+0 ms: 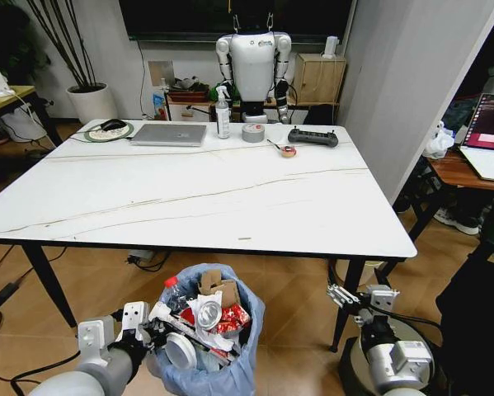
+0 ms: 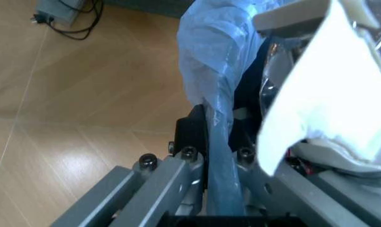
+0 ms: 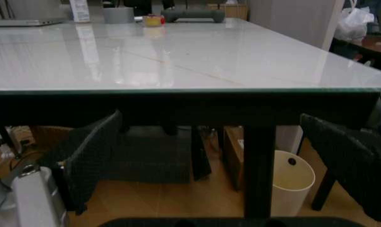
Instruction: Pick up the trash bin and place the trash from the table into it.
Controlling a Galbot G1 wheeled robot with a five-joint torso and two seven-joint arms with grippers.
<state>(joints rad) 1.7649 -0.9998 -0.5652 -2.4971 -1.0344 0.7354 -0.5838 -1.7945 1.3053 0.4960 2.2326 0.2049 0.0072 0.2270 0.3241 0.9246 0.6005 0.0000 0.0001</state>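
The trash bin (image 1: 218, 363), lined with a crinkled light-blue bag, is on the floor in front of the table (image 1: 189, 198). It is stuffed with trash (image 1: 212, 313): torn cardboard, a crushed can, a bottle, white papers. My left gripper (image 1: 157, 328) is shut on the bin's rim at its left side. In the left wrist view the fingers (image 2: 190, 142) pinch the blue bag (image 2: 209, 56), beside white paper (image 2: 329, 94). My right gripper (image 1: 350, 299) is open and holds nothing, low by the table's front right leg. Its dark pads (image 3: 92, 156) stand wide apart below the table edge (image 3: 177, 90).
On the table's far side lie a silver laptop (image 1: 170, 134), spray bottle (image 1: 223, 113), grey tape roll (image 1: 253, 132), small tape (image 1: 289, 151) and black controller (image 1: 312, 137). A white humanoid (image 1: 253, 66) stands behind. A cream bin (image 3: 291, 182) sits under the table. A wooden desk (image 1: 469, 169) is at right.
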